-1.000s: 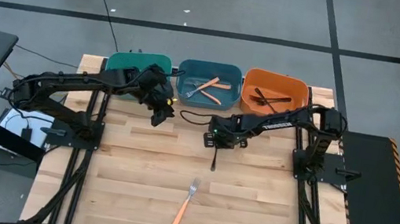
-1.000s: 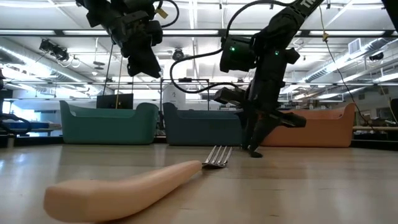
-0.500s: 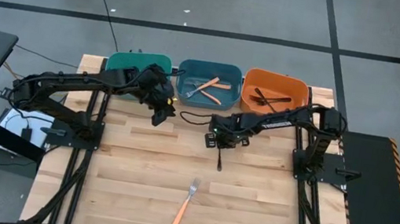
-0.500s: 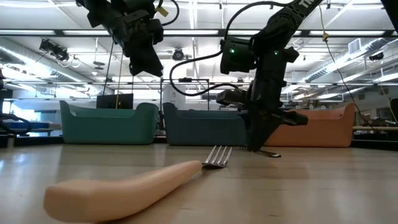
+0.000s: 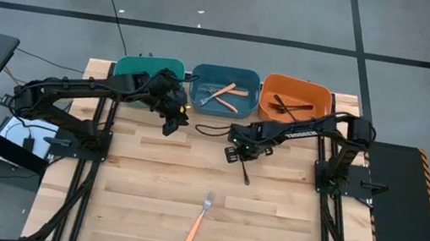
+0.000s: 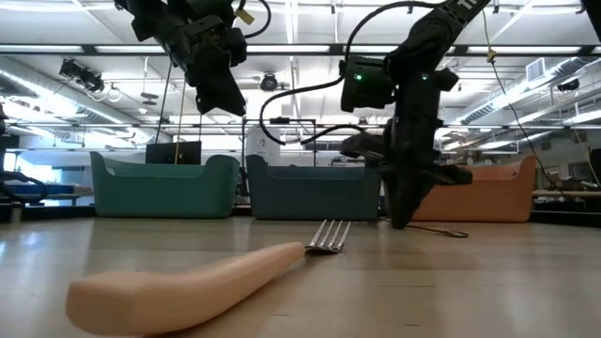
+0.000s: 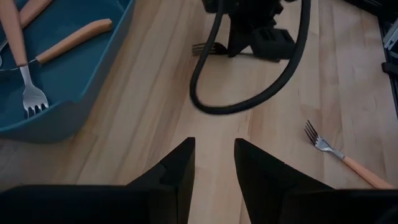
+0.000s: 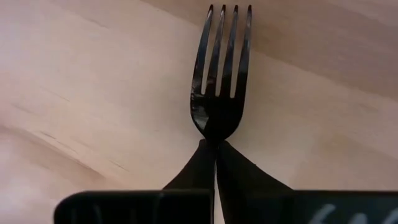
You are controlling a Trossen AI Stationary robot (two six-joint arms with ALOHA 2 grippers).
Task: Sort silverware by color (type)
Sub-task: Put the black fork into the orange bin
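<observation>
While our left gripper [image 5: 170,122] hangs slightly spread, our right gripper [image 8: 216,149] pinches the black fork [image 8: 221,74], tines jutting beyond the fingertips.

three bins [image 5: 224,89] at table's [image 5: 145,187] back edge, fork [image 5: 199,218] (alone) near front

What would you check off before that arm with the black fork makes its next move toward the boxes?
1. Grip: right gripper is shut on the black fork, pinched at its neck: ok.
2. Fork off the table: in the low view its end sits close to the wood: cannot tell.
3. Right box: orange bin already holds black forks: ok.
4. Other arm: left gripper, open and empty, waits near the teal bin, off the path: ok.
5. Work left: an orange-handled fork lies on the table: not ok.
</observation>
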